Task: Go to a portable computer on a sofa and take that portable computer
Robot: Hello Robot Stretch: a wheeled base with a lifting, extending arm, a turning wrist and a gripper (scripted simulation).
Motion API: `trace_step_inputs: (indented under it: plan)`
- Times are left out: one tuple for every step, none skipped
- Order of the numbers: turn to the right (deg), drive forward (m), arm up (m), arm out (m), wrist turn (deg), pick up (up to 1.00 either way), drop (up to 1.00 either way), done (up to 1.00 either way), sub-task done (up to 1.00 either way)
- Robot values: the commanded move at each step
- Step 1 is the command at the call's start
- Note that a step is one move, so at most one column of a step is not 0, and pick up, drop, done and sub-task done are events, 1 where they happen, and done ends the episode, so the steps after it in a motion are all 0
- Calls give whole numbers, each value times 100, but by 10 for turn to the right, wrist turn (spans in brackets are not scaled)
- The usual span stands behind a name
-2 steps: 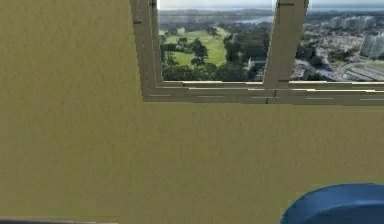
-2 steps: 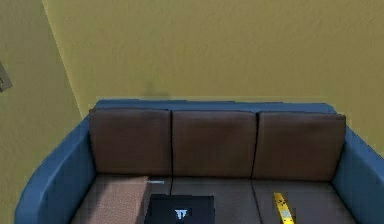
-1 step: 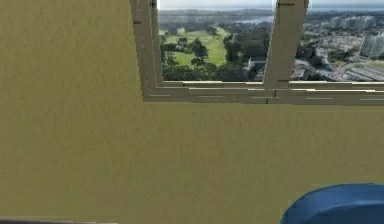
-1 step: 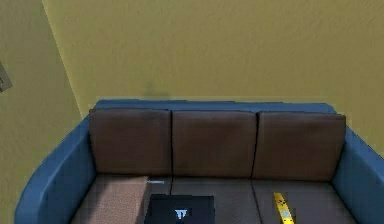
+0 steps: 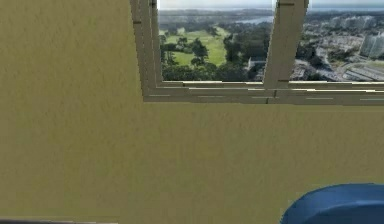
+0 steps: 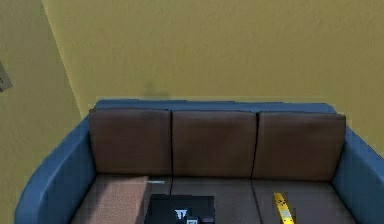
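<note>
Forward view: a yellow wall (image 5: 80, 130) takes most of the picture, with a grey-brown-framed window (image 5: 215, 40) at 12 o'clock looking out on trees and distant buildings. At 5 o'clock a rounded blue shape (image 5: 335, 205) rises from the bottom edge. It is probably one arm of the sofa, though that is a judgement from its colour.

Arm side view: the blue sofa (image 6: 60, 180) stands against a yellow wall, with three brown back cushions (image 6: 213, 143) side by side. The portable computer (image 6: 182, 209) lies flat on the brown seat at 6 o'clock, below the middle cushion and cut off by the bottom edge. It is a dark slab with a pale mark on top. At its 3 o'clock, apart from it, lies a thin yellow strip (image 6: 283, 207) that is too small to name.

Handling, as a judgement: the computer looks stiff, thin, smooth-skinned and moderately heavy for its thickness, so it could slip in a shallow hold. The soft seat would give under it, which may let a finger get beneath an edge. A hold across a short edge near the middle, well away from any hinge, seems safest, followed by a level lift.

The forward view gives the wall and window ahead, while the arm side view gives the seat and the computer. The pincer's state I cannot tell
</note>
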Motion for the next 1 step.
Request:
trace_step_inputs:
  plan:
    - [0, 0, 0, 0, 450, 0, 0, 0, 0]
